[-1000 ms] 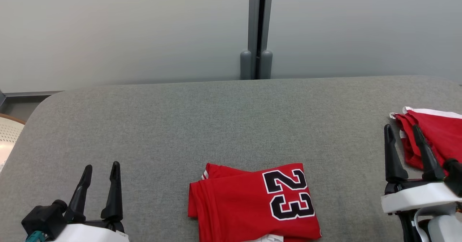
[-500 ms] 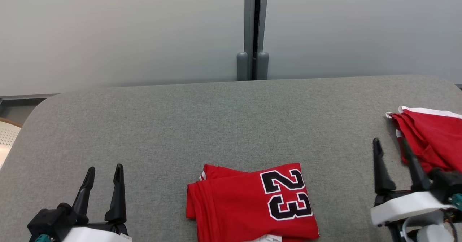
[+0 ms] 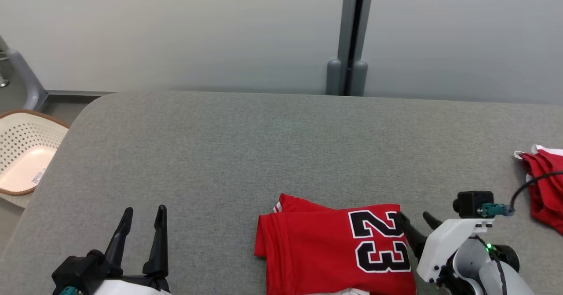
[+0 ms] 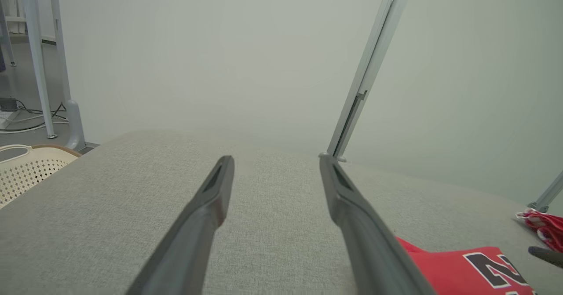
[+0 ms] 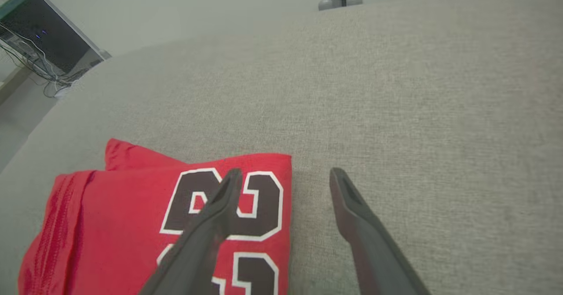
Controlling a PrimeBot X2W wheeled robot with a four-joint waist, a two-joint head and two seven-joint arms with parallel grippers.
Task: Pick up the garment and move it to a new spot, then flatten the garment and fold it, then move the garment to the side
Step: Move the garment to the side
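Folded red jersey (image 3: pixel 334 251) sits at the near edge of the table (image 3: pixel 246 154), 23 up. My right gripper (image 3: pixel 412 219) has swung over from the other red pile (image 3: pixel 543 189) and now straddles the jersey's right edge. One finger is above the 23, the other over bare table, spread wide, holding nothing. Fold looks done, so I read this as the reach for the side move. Left gripper (image 3: pixel 145 208) is wide open, empty, well left.
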